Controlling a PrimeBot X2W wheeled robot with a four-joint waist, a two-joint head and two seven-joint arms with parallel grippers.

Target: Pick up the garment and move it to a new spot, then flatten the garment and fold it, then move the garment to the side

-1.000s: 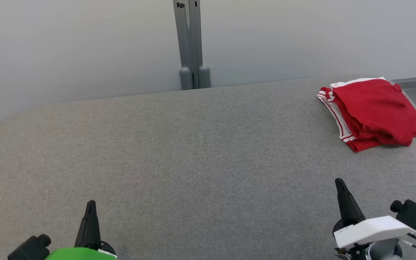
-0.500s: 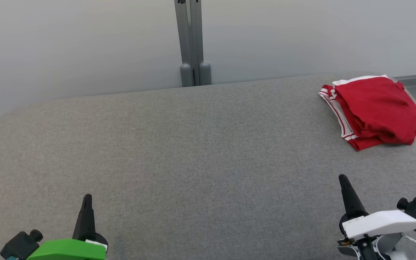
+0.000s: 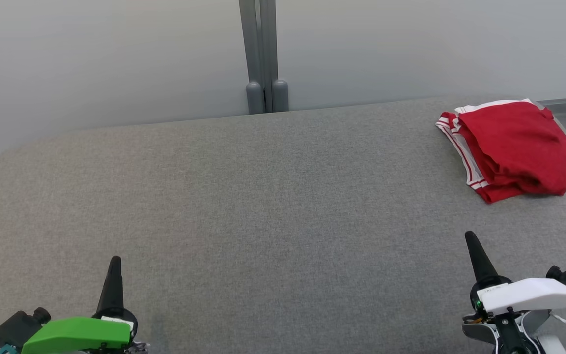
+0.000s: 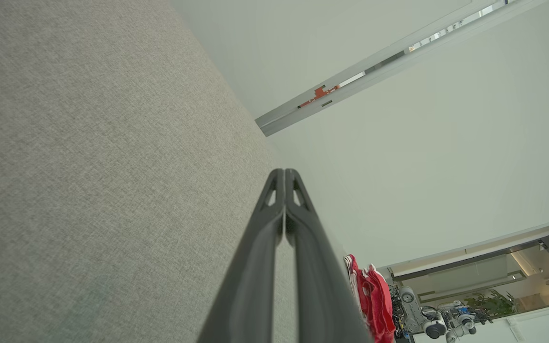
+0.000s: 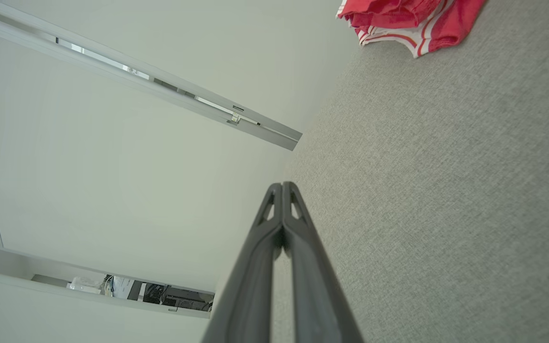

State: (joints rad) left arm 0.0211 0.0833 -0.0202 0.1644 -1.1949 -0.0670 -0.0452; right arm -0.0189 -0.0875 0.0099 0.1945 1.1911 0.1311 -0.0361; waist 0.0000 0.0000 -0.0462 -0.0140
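Note:
The garment (image 3: 511, 147), red with white-striped trim, lies folded in a compact stack at the far right of the grey table (image 3: 263, 196). It shows too in the left wrist view (image 4: 372, 300) and in the right wrist view (image 5: 408, 21). My left gripper (image 3: 114, 263) is shut and holds nothing, low at the near left, far from the garment. My right gripper (image 3: 470, 240) is also shut with nothing in it, at the near right, a short way in front of the garment. The closed tips show in each wrist view, left (image 4: 284, 172) and right (image 5: 282, 186).
A grey upright post (image 3: 263, 54) stands behind the table's far edge against a pale wall. The table's right edge runs just past the garment. Other robot equipment (image 4: 427, 319) stands far off in the left wrist view.
The whole head view has shifted, so the camera moved. Both grippers sit slightly differently in the picture and stay shut. The garment lies as before.

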